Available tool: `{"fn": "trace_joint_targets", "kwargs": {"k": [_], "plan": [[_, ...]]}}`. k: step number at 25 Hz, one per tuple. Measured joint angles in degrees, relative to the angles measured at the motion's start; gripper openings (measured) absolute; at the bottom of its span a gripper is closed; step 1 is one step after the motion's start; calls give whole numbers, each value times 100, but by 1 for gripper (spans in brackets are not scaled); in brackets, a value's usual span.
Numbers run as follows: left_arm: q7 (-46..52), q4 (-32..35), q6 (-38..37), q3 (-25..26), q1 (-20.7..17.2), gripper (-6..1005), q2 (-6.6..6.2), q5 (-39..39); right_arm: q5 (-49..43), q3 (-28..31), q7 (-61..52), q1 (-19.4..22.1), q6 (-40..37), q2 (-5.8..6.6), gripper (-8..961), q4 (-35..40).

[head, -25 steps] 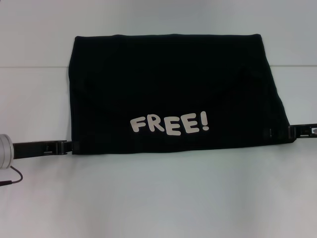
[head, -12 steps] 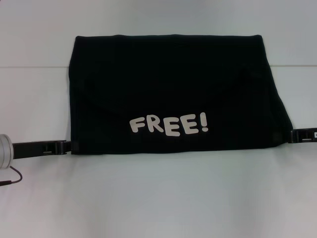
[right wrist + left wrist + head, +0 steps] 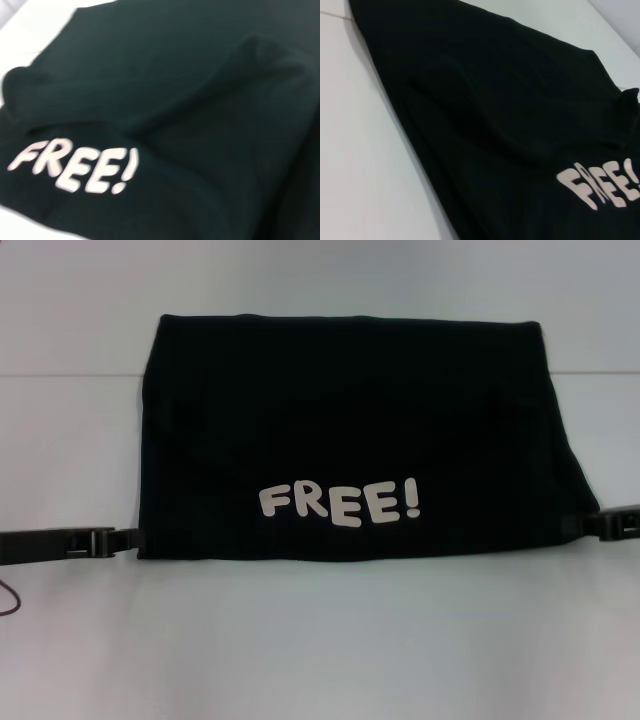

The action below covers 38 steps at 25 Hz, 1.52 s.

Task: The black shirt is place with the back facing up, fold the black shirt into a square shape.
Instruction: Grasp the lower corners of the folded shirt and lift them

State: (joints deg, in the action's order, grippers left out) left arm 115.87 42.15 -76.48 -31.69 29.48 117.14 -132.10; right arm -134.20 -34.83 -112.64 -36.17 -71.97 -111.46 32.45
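Two pincers at black shirt (image 3: pixel 345 430) near corners: left pincer (image 3: pixel 128 537), right pincer (image 3: pixel 588 525); grip unclear.

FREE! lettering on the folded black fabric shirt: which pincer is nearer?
Left, narrowly. The left pincer meets the black fabric shirt's near-left corner; the right pincer meets its near-right corner, farther from the off-white FREE! lettering.

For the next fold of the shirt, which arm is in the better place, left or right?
Neither clearly. The left gripper sits at the near left corner of the black shirt and the right gripper at the near right corner, so both look equally placed, probably for a two-arm fold.
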Motion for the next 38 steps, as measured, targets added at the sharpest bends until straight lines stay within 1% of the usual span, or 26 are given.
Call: {"fn": "trace_joint_targets", "kwargs": {"k": [3, 7, 9, 13, 18, 23, 29, 33, 38], "plan": [[2, 100, -304, 28, -70, 32, -53, -6, -1, 46, 259, 176, -526, 1, 12, 224], [3, 186, -644, 249, -96, 34, -103, -190, -30, 31, 347, 327, -790, 12, 12, 366], [6, 194, -664, 337, -95, 34, -111, -269, -34, 30, 352, 344, -814, 16, 12, 373], [107, 99, -326, 398, -61, 35, -102, -289, -36, 18, 356, 346, -776, 13, 12, 371], [250, -93, 90, 134, 72, 37, -90, -298, -36, 12, 357, 313, -732, -16, 13, 372], [222, -162, 219, -71, 148, 224, -31, -303, -36, 29, 357, 305, -670, -29, 13, 373], [205, -213, 176, -134, 208, 462, -13, -308, -36, 52, 357, 304, -622, -33, 13, 372], [204, -219, 140, -272, 223, 557, 1, -298, -32, 56, 357, 303, -620, -34, 13, 374], [206, -235, 135, -305, 283, 675, 18, -310, -10, 57, 361, 304, -620, -34, 12, 377]]}}
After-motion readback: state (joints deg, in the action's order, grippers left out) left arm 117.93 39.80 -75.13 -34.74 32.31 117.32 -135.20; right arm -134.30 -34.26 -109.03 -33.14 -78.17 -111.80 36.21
